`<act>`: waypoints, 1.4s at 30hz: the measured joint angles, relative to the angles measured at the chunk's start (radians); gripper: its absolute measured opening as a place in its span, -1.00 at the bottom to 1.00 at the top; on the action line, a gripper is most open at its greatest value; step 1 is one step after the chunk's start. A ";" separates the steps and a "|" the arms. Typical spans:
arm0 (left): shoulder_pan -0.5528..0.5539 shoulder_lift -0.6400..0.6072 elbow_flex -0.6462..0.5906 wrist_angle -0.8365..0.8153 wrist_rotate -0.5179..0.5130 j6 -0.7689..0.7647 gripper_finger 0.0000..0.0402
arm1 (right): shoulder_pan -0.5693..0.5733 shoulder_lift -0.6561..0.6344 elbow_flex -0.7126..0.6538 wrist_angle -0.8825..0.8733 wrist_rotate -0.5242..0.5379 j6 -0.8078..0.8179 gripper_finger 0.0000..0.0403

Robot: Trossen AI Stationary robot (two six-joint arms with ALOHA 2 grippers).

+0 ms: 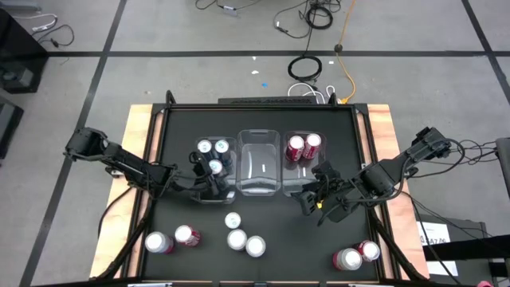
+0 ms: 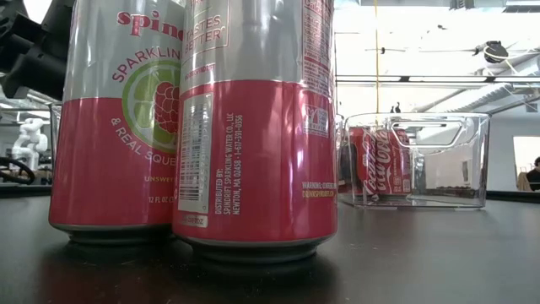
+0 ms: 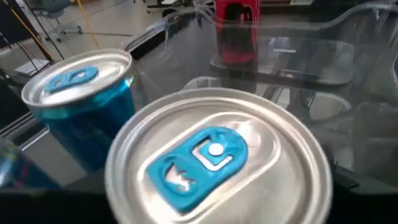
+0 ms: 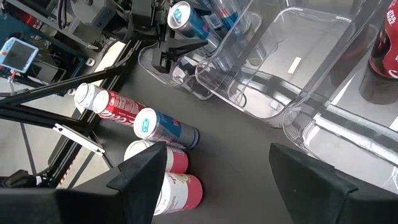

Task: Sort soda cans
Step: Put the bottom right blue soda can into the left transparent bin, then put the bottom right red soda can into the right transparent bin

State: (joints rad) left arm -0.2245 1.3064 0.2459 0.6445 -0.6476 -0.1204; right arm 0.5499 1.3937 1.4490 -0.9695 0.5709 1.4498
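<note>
Left end effector (at bin edge) grips teal can.

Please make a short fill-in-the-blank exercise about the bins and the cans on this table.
1. The middle bin holds ____ cans.
2. The bin on the right arm's side holds ____ dark red cans.
3. The left gripper is at the bin with the ____ cans.

Missing words: no; two; teal-blue

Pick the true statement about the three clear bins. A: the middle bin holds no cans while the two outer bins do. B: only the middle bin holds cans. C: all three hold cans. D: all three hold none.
A: in the high view the middle bin shows only bare plastic, the left bin holds blue-topped cans, and the right bin holds two red cans.
</note>
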 joint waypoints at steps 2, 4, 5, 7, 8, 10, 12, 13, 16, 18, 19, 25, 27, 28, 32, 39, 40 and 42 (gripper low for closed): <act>0.000 0.000 0.005 0.001 0.000 0.001 0.51 | 0.000 0.000 0.000 0.000 0.000 0.000 0.37; 0.000 0.000 0.008 0.000 0.000 0.002 0.51 | 0.000 0.000 0.000 0.000 0.000 -0.003 0.37; 0.000 0.000 0.010 0.000 0.000 0.003 0.51 | 0.000 0.000 0.000 0.000 0.000 -0.003 0.37; 0.000 0.000 0.014 -0.002 0.000 -0.001 0.51 | 0.000 0.000 0.000 0.000 0.000 -0.004 0.37; 0.000 0.000 0.014 -0.002 -0.002 -0.002 0.51 | 0.000 0.000 0.000 0.000 0.000 -0.003 0.37; 0.000 0.000 0.014 -0.005 -0.012 -0.002 0.51 | 0.000 0.000 0.000 0.000 0.000 -0.007 0.37; 0.000 -0.005 0.014 -0.011 -0.018 -0.002 0.51 | 0.000 0.000 0.000 0.000 0.000 -0.008 0.37; 0.000 -0.009 0.014 -0.014 -0.020 -0.002 0.51 | 0.000 0.000 0.000 0.001 0.000 -0.009 0.37; 0.000 -0.042 0.014 -0.057 -0.043 -0.003 0.51 | 0.000 0.000 0.000 0.001 0.000 -0.018 0.37; 0.000 -0.076 0.014 -0.096 -0.054 -0.003 0.51 | 0.000 0.000 0.000 0.001 0.000 -0.022 0.37; 0.000 -0.096 0.014 -0.110 -0.055 -0.003 0.51 | 0.000 0.000 0.000 0.001 0.000 -0.022 0.37; 0.000 -0.208 0.014 -0.161 -0.063 0.023 0.51 | 0.000 0.000 0.000 0.001 0.001 -0.030 0.37; 0.000 -0.242 0.014 -0.167 -0.064 0.031 0.51 | 0.000 0.000 0.000 0.001 0.001 -0.034 0.37; 0.000 -0.259 0.014 -0.167 -0.064 0.031 0.51 | 0.000 0.000 0.000 0.001 0.001 -0.034 0.37; 0.000 -0.315 0.014 -0.169 -0.064 0.032 0.51 | 0.000 0.000 0.000 0.001 0.001 -0.035 0.37; -0.004 -0.414 0.042 -0.252 -0.065 0.029 0.51 | 0.000 0.000 0.000 0.000 0.001 -0.059 0.37; -0.008 -0.429 0.058 -0.284 -0.065 0.028 0.51 | 0.000 0.000 0.000 0.001 0.001 -0.065 0.37; -0.018 -0.454 0.097 -0.342 -0.065 0.025 0.51 | 0.000 0.000 0.000 0.000 0.001 -0.074 0.37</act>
State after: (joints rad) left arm -0.2426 0.8519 0.3426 0.3026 -0.7124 -0.0953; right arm 0.5495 1.3937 1.4490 -0.9691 0.5720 1.3757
